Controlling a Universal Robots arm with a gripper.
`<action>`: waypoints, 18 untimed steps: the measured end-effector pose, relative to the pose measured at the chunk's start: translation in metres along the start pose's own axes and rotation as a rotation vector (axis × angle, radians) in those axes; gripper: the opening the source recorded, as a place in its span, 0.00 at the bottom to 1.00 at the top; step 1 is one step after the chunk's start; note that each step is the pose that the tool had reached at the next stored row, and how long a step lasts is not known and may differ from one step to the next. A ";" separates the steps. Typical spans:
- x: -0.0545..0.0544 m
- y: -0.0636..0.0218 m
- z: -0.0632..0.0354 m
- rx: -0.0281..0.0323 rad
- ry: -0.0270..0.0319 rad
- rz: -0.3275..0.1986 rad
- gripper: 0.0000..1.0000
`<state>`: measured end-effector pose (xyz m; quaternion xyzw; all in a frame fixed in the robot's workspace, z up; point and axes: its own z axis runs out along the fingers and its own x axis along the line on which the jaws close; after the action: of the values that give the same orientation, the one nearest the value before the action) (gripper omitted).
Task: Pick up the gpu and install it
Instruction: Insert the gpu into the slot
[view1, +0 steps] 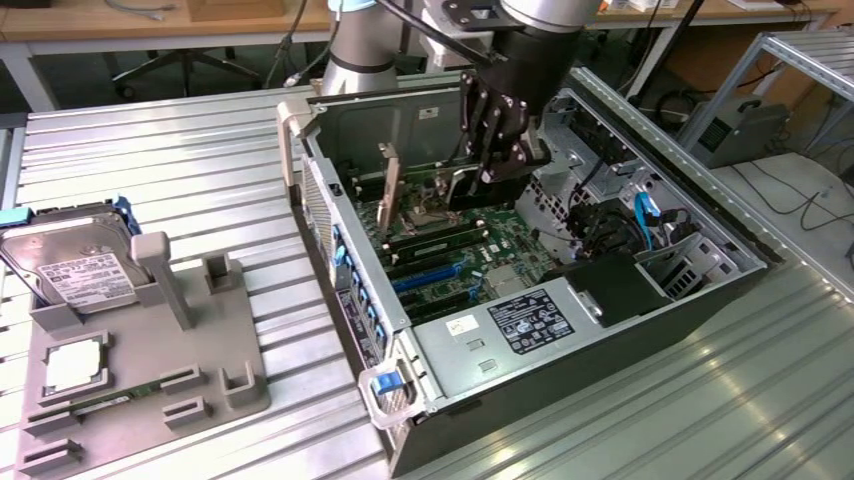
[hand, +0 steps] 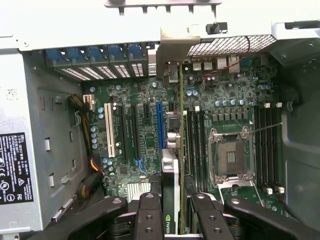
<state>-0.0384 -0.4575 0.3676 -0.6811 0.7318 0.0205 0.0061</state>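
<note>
Ribbed metal tabletop bears an open dark metal computer case. Inside, the gripper is clamped on the thin black gpu card, edge-on over the green motherboard — stiff, light, likely fragile, best held by its edges.
</note>
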 end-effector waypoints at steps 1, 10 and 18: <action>0.000 0.0000 0.0011 0.0000 0.0001 -0.001 0.27; 0.000 -0.0002 0.0119 -0.0016 0.0039 -0.047 0.27; 0.001 -0.0006 0.0307 -0.0016 0.0040 -0.047 0.27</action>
<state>-0.0385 -0.4574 0.3369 -0.6983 0.7155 0.0196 0.0046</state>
